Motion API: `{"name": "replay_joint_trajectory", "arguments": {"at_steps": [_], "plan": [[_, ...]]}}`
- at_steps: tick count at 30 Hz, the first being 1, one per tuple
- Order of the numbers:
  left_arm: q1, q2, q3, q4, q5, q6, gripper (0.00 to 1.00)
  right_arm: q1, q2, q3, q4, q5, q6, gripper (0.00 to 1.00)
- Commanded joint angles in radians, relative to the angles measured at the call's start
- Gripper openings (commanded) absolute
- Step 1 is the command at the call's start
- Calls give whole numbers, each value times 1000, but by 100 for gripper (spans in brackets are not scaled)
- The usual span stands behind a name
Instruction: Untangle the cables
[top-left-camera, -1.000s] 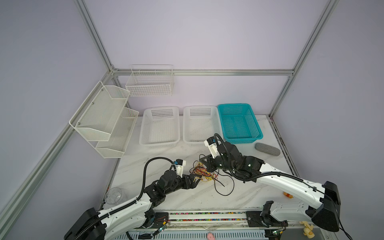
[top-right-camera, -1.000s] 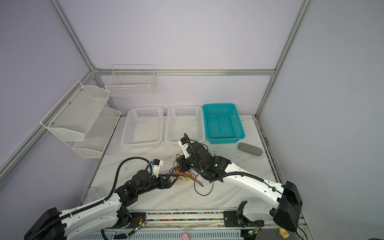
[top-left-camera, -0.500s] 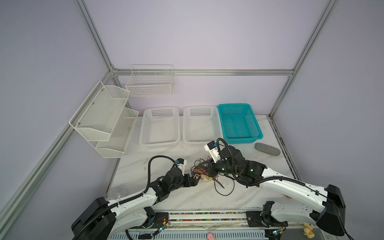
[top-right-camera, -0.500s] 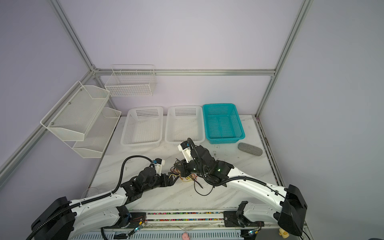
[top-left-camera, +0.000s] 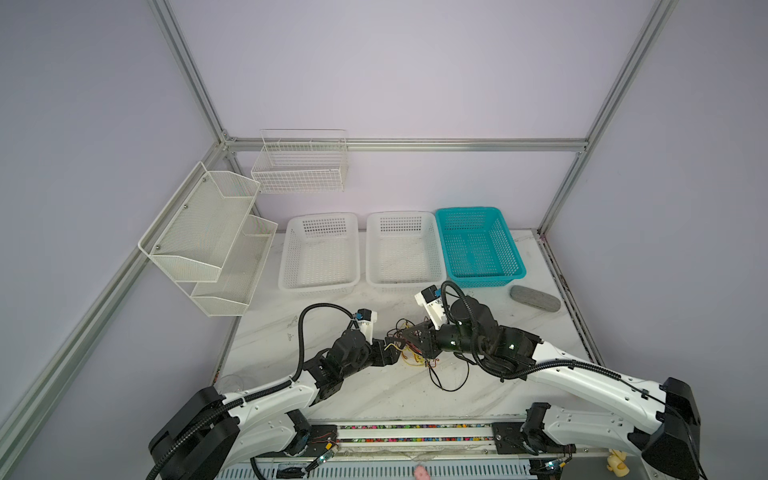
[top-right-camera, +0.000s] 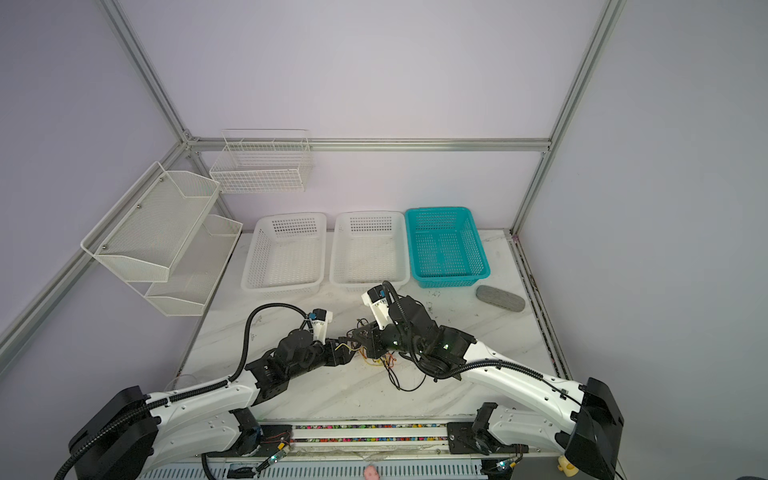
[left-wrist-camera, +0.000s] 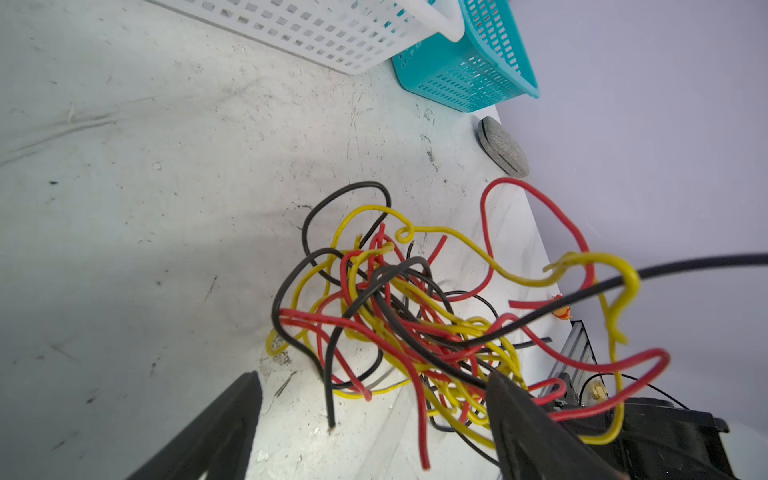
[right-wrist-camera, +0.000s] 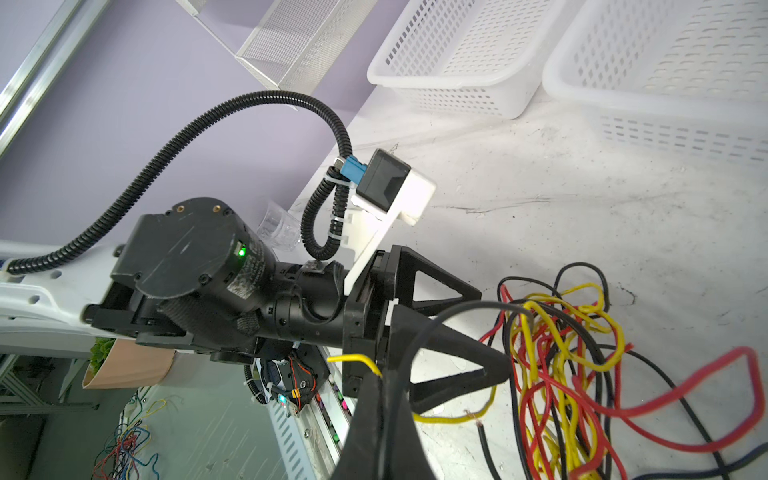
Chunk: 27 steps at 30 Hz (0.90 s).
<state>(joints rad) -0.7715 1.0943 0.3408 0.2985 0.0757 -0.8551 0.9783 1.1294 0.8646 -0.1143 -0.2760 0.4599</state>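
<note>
Right gripper (right-wrist-camera: 383, 384) clamps shut on the cables (left-wrist-camera: 415, 324), a yellow strand showing at its tips; the red, yellow and black tangle sits on the table (top-left-camera: 266, 345) between the arms. Left gripper (left-wrist-camera: 372, 378) gapes wide at its edge. In both top views the grippers hide most of the tangle.

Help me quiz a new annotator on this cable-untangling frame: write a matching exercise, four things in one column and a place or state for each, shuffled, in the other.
Things
1. left gripper
2. right gripper
3. teal basket
4. grey oblong pad

Place or state
a. empty, at the back of the table
b. shut on the cables
c. lying near the table's right edge
d. open, jaws wide apart

Pairs: 1-d, 2-b, 3-a, 4-c
</note>
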Motion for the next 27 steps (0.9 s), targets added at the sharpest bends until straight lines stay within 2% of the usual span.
{"name": "replay_joint_trajectory", "arguments": {"at_steps": [1,6,12,17,22,27], "plan": [[6,-14,49,135,18,-51,90,7,-16,-18,46,6,12,0],[6,55,43,225,98,-142,87,7,-15,-22,59,4,17,0],[6,150,37,336,170,-186,74,8,-17,-25,72,5,25,0],[6,201,54,349,213,-181,55,7,-22,-27,79,0,29,0],[6,221,74,295,224,-148,43,7,-50,-18,68,14,29,0],[6,254,87,268,236,-126,26,7,-68,12,43,18,24,0]]}}
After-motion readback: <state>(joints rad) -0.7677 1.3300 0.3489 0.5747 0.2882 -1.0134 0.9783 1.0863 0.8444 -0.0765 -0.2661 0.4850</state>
